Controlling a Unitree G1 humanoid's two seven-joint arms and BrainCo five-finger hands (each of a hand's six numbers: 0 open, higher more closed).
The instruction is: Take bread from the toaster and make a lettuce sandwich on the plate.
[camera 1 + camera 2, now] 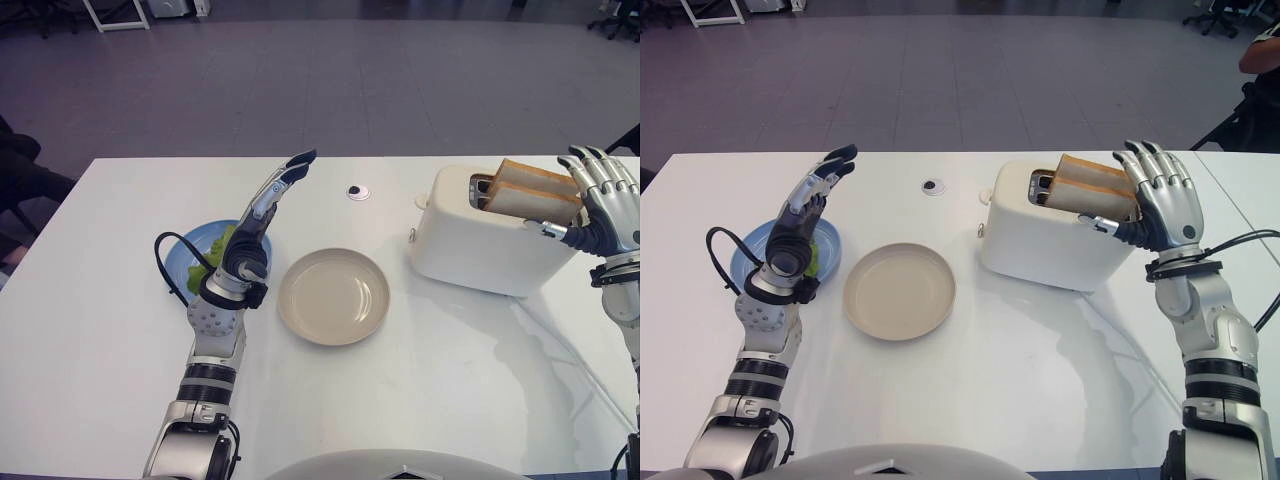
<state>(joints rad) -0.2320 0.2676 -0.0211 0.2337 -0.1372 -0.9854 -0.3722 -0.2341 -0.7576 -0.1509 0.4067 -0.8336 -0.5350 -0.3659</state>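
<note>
A cream toaster (pixel 1045 240) stands at the right of the white table, with two slices of toasted bread (pixel 1095 185) sticking out of its slots. My right hand (pixel 1165 205) is raised right beside the bread, fingers spread and straight, thumb near the lower slice. An empty beige plate (pixel 900 290) lies in the middle. To its left a blue plate (pixel 750 250) holds green lettuce (pixel 218 245). My left hand (pixel 805 215) hovers above the blue plate, fingers straight and pointing away from me.
A small black-and-white round object (pixel 932 185) lies on the table behind the beige plate. A black cable (pixel 725 250) loops near my left wrist. The toaster's white cord (pixel 560 345) trails over the table at the right.
</note>
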